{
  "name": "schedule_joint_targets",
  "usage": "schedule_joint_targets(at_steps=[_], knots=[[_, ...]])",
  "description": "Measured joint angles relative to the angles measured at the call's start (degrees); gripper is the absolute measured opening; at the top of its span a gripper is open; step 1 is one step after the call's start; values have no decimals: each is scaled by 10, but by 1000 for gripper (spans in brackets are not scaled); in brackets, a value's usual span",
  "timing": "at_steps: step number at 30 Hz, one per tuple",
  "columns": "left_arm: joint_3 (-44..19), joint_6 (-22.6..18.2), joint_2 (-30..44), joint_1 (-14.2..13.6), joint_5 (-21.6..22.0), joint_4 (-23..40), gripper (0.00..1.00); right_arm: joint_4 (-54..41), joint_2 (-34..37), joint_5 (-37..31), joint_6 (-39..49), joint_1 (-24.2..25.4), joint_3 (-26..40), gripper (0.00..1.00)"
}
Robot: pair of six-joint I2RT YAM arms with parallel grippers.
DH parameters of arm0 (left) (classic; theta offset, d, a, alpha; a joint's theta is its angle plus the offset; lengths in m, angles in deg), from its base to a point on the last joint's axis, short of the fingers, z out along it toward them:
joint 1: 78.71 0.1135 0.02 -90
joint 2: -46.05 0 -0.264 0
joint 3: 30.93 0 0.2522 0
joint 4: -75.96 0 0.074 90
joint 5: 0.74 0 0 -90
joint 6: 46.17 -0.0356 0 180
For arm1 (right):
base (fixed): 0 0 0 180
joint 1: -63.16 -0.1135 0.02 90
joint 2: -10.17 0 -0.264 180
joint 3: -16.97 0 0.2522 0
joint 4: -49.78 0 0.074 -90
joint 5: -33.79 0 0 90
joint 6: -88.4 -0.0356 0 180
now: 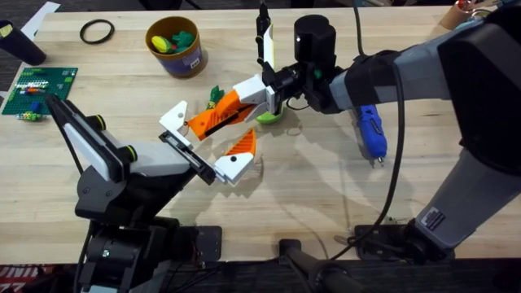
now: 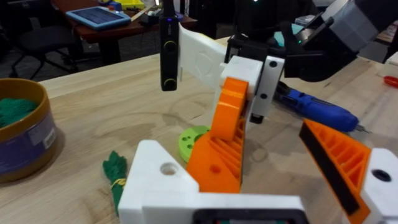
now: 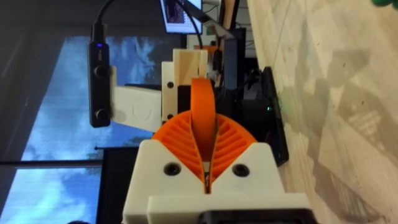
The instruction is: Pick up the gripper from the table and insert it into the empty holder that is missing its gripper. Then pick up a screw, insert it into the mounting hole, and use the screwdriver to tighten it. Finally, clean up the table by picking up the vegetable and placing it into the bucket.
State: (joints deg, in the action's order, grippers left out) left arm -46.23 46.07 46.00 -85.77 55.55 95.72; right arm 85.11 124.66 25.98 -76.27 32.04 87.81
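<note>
The right end effector (image 1: 244, 104) is clenched on the gripper (image 1: 213, 119), a light, rigid, slick plastic wedge best pinched across its flat faces; the left end effector (image 1: 205, 138) sits released just beside it, above the bench (image 1: 326, 187).

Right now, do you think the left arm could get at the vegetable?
Probably not cleanly. The vegetable lies close, just past the open left end effector, but the right end effector, shut on the gripper, crowds the space right beside it.
</note>
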Motion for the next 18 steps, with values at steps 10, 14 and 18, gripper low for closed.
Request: schedule_joint_targets(at_steps=[10, 14, 18], knots=[[0, 0, 2, 1, -1, -2, 981, -6, 3, 8, -2, 2, 0, 18], [0, 0, 2, 1, -8, -2, 981, -6, 3, 20, -2, 6, 0, 18], [0, 0, 2, 1, -29, -2, 981, 11, 3, 38, -5, 22, 0, 18]])
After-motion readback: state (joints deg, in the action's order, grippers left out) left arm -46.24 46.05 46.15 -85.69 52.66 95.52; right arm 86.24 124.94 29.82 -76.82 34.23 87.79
